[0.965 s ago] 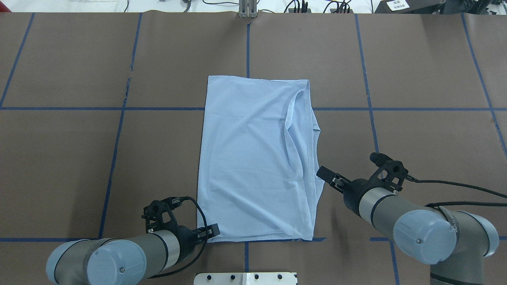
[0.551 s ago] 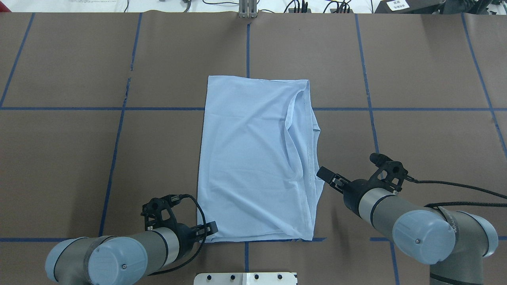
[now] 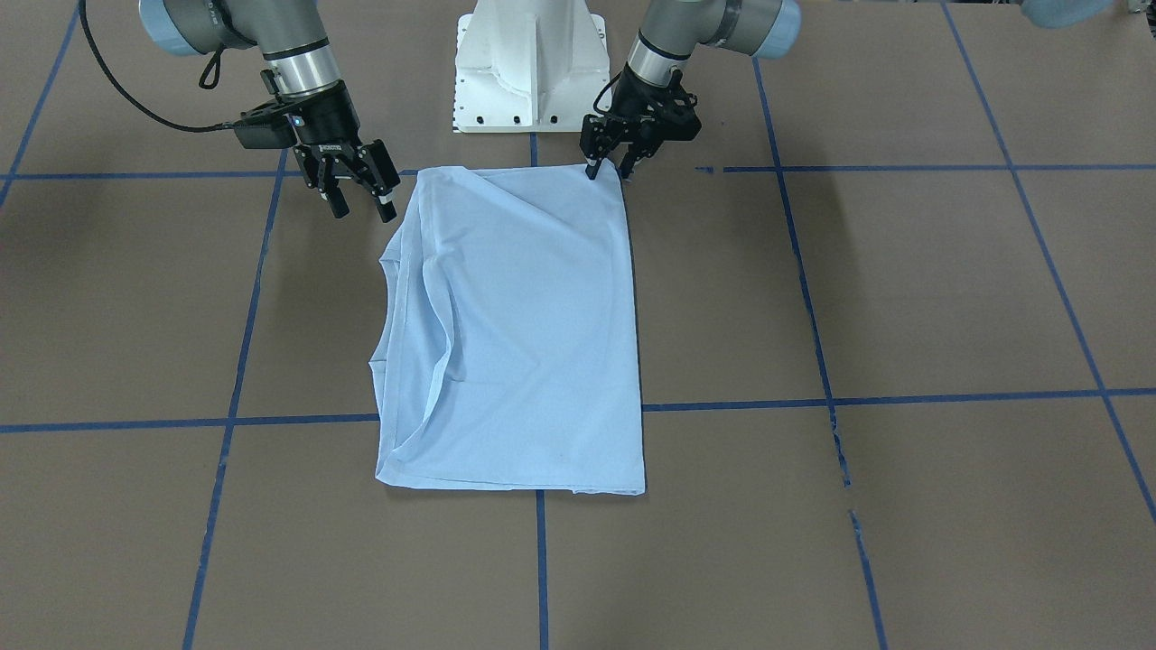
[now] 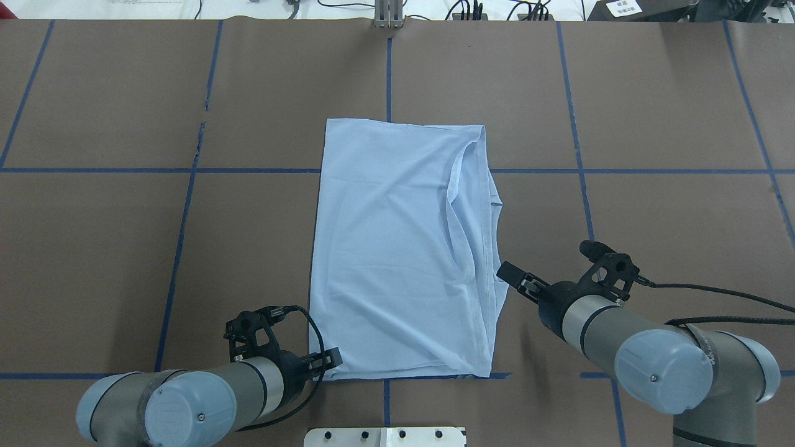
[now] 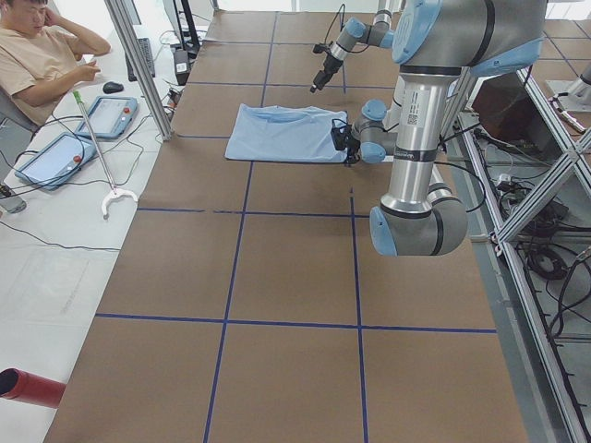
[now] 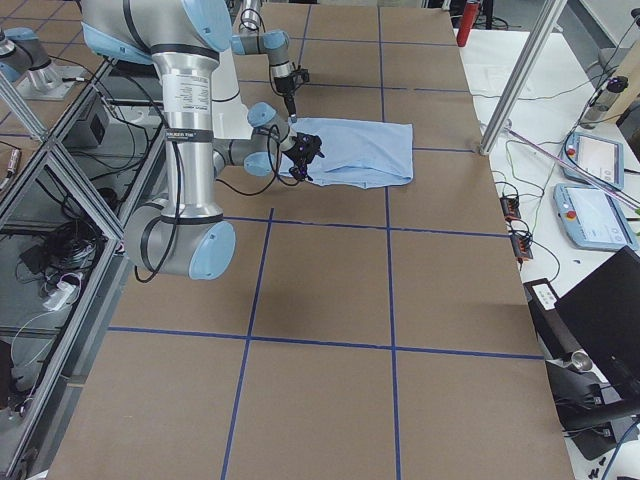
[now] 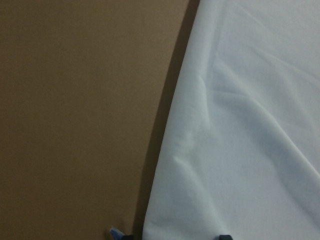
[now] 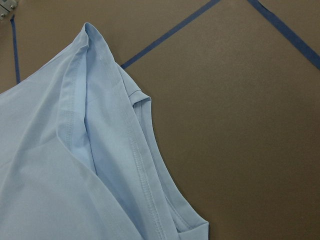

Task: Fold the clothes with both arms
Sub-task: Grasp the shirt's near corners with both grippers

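Front camera: I've got the shirt folded flat, centre of the table; left gripper spread, straddling its corner; right gripper agape just beside it. Left wrist: fingertips apart, flanking the shirt's edge.

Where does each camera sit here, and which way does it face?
Front-facing: across the table, facing the robot; right arm view-left, left arm view-right, white base.
Overhead: behind the robot, looking forward and down; left gripper, right gripper near the T-shirt.
Exterior left: table's left end; left arm near, right arm far.
Exterior right: opposite end; right arm near.
Left wrist: down on the T-shirt's edge; fingertips at bottom.
Right wrist: down on the T-shirt's hems; no gripper visible.
All six share the T-shirt.
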Robot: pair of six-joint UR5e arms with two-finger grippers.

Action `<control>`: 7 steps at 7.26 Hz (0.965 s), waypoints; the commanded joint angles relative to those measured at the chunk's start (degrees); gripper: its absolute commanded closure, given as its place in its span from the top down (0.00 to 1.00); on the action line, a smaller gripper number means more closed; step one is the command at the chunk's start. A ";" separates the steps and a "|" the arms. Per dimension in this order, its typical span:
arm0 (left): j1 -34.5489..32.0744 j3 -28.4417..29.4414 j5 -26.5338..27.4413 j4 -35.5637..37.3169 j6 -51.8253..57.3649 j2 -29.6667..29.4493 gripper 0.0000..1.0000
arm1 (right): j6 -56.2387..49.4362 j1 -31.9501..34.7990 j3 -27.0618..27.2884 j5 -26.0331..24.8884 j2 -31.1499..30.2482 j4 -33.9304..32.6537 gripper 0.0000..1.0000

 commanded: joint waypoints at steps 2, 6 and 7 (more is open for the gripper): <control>0.09 0.59 -0.15 0.02 -0.12 -1.07 0.62 | 0.07 0.00 -0.02 0.00 0.00 0.00 1.00; 0.01 0.50 0.02 -0.07 -0.21 -1.08 0.00 | 1.46 -0.18 -0.19 -0.09 0.87 -0.26 1.00; 0.01 0.15 0.02 -0.07 -0.30 -1.08 0.00 | 4.61 -0.18 0.33 -0.09 3.31 -3.13 0.99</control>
